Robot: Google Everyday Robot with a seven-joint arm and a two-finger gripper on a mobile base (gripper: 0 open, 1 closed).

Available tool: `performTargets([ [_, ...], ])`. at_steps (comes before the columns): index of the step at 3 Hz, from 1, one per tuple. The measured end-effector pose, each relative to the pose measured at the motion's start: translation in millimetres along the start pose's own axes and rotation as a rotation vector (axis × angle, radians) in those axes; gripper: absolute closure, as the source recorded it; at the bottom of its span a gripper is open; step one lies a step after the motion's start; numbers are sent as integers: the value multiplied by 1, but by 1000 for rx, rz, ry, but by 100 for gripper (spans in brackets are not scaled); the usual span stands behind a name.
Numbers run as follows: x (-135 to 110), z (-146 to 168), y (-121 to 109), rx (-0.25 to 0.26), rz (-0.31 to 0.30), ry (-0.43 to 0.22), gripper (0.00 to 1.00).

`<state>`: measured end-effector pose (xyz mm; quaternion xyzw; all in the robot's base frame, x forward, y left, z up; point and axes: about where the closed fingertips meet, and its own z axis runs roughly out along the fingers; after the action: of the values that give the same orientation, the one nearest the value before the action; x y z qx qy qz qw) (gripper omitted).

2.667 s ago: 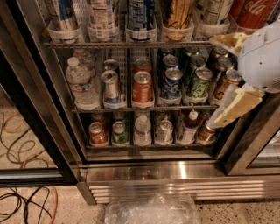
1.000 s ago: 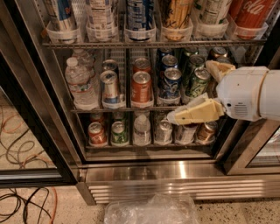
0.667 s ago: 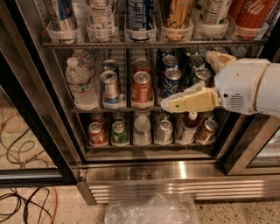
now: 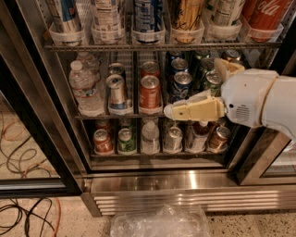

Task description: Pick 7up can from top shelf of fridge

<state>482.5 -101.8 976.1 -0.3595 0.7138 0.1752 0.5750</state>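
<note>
One white arm comes in from your right, level with the middle rack. Its gripper is aimed left, with cream fingers spread and pinching nothing. The lower finger lies across the fronts of the short cans. The door frame stands well to the left, so there is open room on that side. Farther up, the top shelf carries six tall cans in six clear holders. The 7up can is fifth from the left, just beside the red Coca-Cola can and above the gripper.
</note>
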Motion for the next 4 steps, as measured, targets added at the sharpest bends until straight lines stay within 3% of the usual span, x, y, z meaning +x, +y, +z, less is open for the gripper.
performTargets([
  [1, 28, 5, 4, 89, 86, -60, 0],
  [2, 29, 11, -7, 197, 142, -140, 0],
  [3, 7, 29, 10, 181, 117, -170, 0],
  [4, 10, 27, 6, 205, 122, -189, 0],
])
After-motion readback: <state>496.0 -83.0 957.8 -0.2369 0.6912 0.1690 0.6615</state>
